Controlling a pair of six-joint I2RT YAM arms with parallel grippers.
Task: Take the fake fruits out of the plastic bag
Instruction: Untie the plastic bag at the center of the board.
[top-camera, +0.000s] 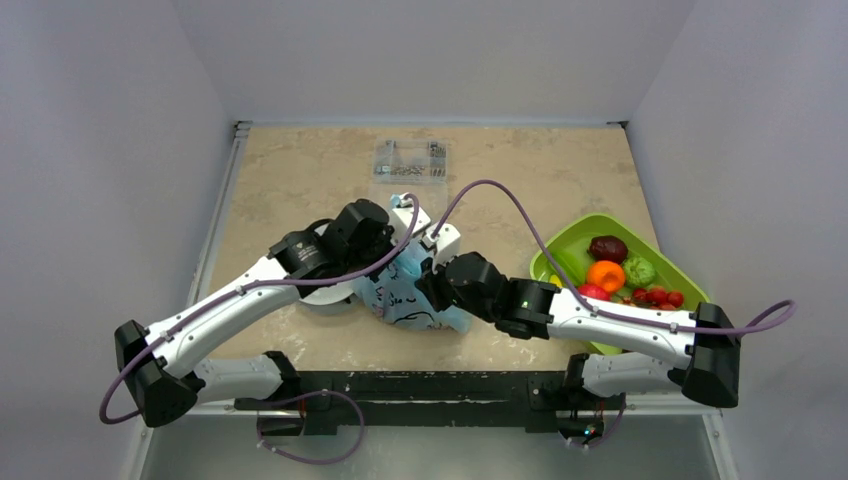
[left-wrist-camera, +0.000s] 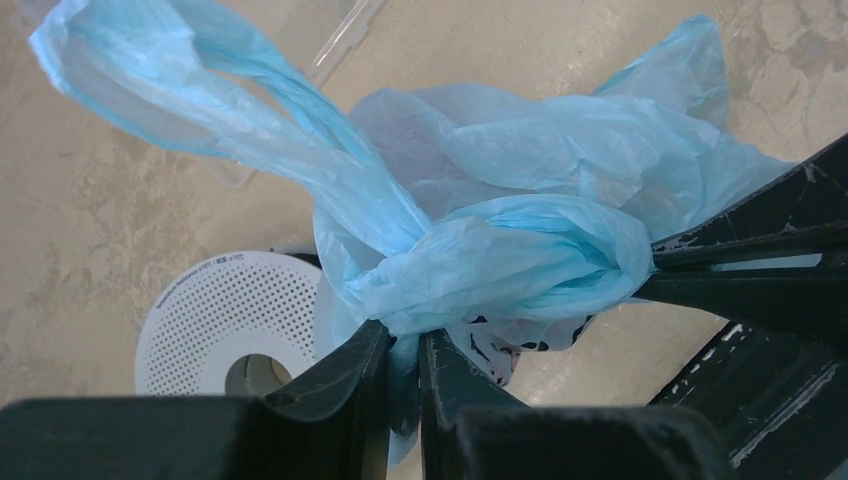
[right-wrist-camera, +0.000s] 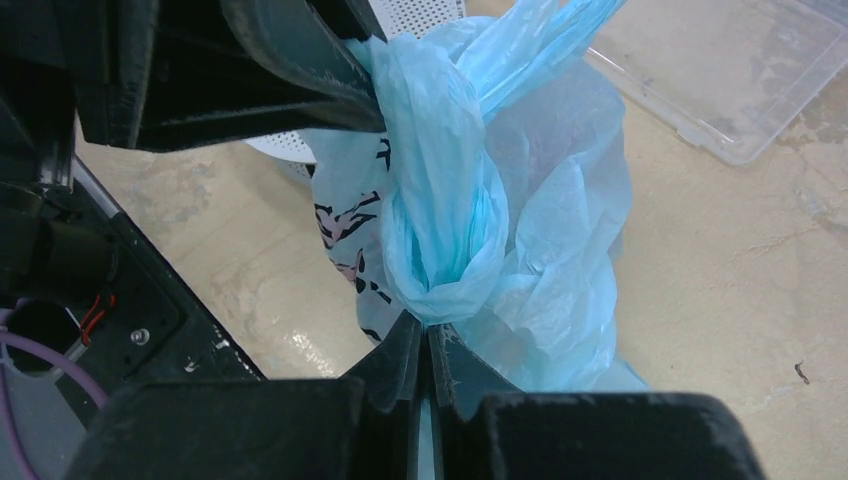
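Light-blue film fills the narrow gap between the black fingers of the left gripper. Its jaws are clamped together on a twisted rope of the thin, crinkly, translucent plastic bag. The right gripper is closed tight on the other end of the same twist, and in the left wrist view it enters from 3 o'clock. The knotted band of film stretches taut between the two claws. One loop handle rises towards 11 o'clock in the left wrist view, and black cartoon print shows on the film below the knot.

From above, the bag sits near the middle of the beige, stone-patterned table, under both wrists. A flat white round perforated disc with a centre hole lies just beside it at 9 o'clock. A clear hard plastic box lies well apart at 12 o'clock.

The glossy fake fruits in view lie at 3 o'clock in a lime-green oblong tray: a dark plum, an orange, a green piece and small red ones. Whether any fruit is inside the bag cannot be told.
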